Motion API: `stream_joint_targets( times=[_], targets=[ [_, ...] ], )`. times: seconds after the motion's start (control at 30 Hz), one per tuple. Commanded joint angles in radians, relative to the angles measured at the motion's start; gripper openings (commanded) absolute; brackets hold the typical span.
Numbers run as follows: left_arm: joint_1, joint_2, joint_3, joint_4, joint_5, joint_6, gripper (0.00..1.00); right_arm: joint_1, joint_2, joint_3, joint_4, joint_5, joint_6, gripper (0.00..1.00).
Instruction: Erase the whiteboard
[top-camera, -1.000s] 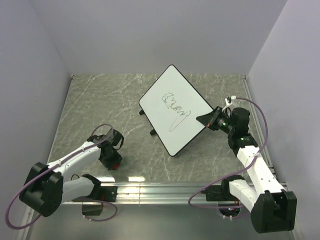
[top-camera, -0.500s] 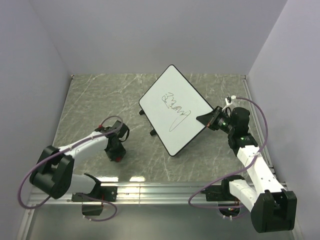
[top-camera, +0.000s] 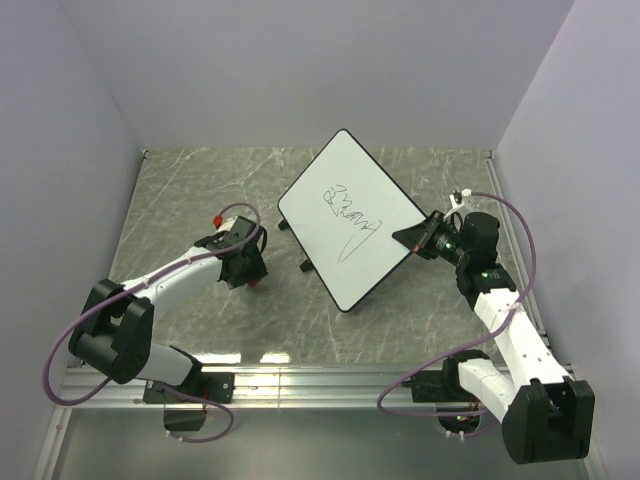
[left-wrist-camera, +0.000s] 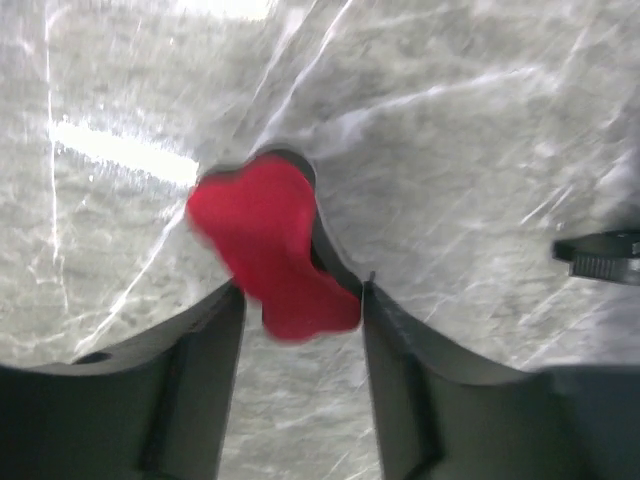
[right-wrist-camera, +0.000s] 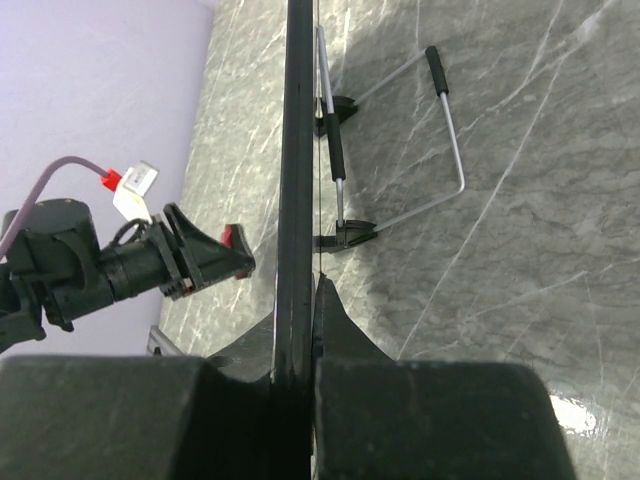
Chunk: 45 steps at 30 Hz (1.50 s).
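Note:
The whiteboard stands tilted on the table, white with a black rim and black scribbles in its middle. My right gripper is shut on its right rim; in the right wrist view the rim runs edge-on between my right gripper's jaws. My left gripper is opening around a small red eraser, a short way left of the board's lower-left edge. In the left wrist view the eraser sits between the fingertips of the left gripper, above the marble. The left gripper also shows in the right wrist view.
The board's wire stand and black feet rest on the grey marble table. Purple walls close the left, back and right sides. A metal rail runs along the near edge by the arm bases.
My left gripper has carried the red eraser from near the front edge up and rightwards toward the whiteboard. The right arm and the board have not moved.

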Motion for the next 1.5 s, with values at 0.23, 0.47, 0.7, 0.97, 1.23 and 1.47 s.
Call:
stream_joint_targets(
  times=[0.23,0.47,0.7,0.97,1.23,1.47],
  targets=[
    [-0.002,0.026,0.032,0.005,-0.029,0.038,0.74,0.019,0.014,0.039,-0.041,-0.036,-0.020,0.00],
    [-0.001,0.041,0.061,0.000,-0.064,0.014,0.73,0.019,0.021,0.038,-0.038,-0.037,-0.020,0.00],
    [0.010,0.128,0.150,-0.067,-0.133,-0.068,0.73,0.019,0.021,0.045,-0.060,-0.030,-0.036,0.00],
    [0.026,0.202,0.190,-0.148,-0.140,-0.170,0.88,0.017,0.039,0.073,-0.083,-0.025,-0.055,0.00],
    [0.035,0.210,0.163,-0.115,-0.103,-0.204,0.84,0.017,0.070,0.094,-0.084,-0.030,-0.063,0.00],
    [0.049,0.260,0.181,-0.072,-0.081,-0.178,0.71,0.019,0.091,0.114,-0.087,-0.030,-0.067,0.00]
  ],
)
